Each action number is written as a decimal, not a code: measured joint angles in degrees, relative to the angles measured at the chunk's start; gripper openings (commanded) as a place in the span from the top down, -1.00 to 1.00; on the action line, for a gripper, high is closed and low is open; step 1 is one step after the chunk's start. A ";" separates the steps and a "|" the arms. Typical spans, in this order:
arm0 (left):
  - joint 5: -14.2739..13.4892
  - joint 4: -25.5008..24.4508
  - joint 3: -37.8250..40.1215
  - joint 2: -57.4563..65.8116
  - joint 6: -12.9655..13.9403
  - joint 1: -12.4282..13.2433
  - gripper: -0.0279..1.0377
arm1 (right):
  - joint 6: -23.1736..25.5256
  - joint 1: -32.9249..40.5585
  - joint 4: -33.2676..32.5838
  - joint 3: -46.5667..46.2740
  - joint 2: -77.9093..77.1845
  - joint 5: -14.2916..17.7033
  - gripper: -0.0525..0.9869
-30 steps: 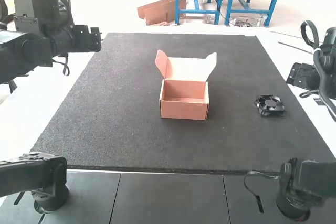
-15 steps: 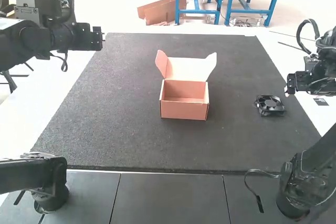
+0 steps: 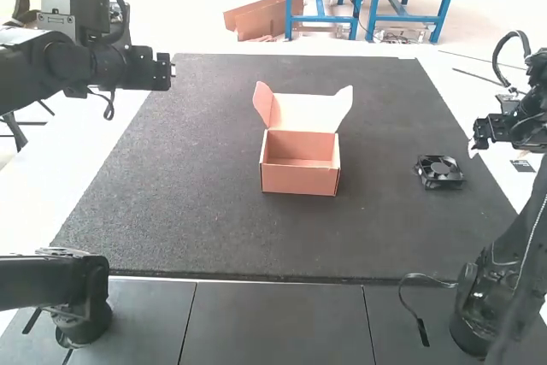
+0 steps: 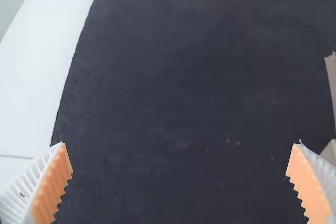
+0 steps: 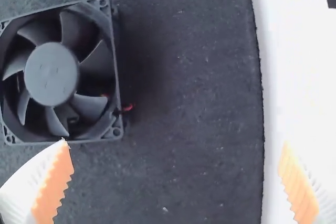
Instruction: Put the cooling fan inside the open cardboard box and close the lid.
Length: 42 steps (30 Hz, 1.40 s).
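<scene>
An open cardboard box (image 3: 300, 162) stands near the middle of the black mat (image 3: 214, 177), its lid flap upright at the back. A black square cooling fan (image 3: 439, 172) (image 5: 59, 72) lies flat on the mat to the box's right. My right gripper (image 3: 480, 132) (image 5: 176, 187) hovers open above the mat's right edge, just right of the fan, with nothing between its fingers. My left gripper (image 3: 162, 71) (image 4: 181, 182) is open over the mat's far left corner, well away from the box, whose edge (image 4: 331, 74) just shows in the left wrist view.
White tabletop (image 3: 60, 168) borders the mat on the left and right (image 5: 299, 51). The arm bases (image 3: 60, 297) stand at the near edge. Bare mat surrounds the box on all sides.
The right arm has swung down and in from the right edge, its gripper now hanging just right of the fan. The left gripper has shifted slightly right along the far left corner.
</scene>
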 measured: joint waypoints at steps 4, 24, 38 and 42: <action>0.00 -0.11 0.00 0.00 0.00 0.00 -0.87 | -1.38 0.02 2.19 -0.04 2.12 -0.48 -0.83; 0.44 -1.57 0.04 0.00 0.02 0.46 -0.87 | -3.41 0.07 9.62 0.02 9.88 -2.60 -0.79; 0.46 -1.84 1.14 0.00 0.02 0.66 -0.87 | -3.52 0.07 8.22 1.90 12.94 -6.45 -0.79; 0.46 -1.92 1.22 0.00 0.02 0.66 -0.87 | -3.54 0.17 8.52 1.90 12.94 -6.91 -0.79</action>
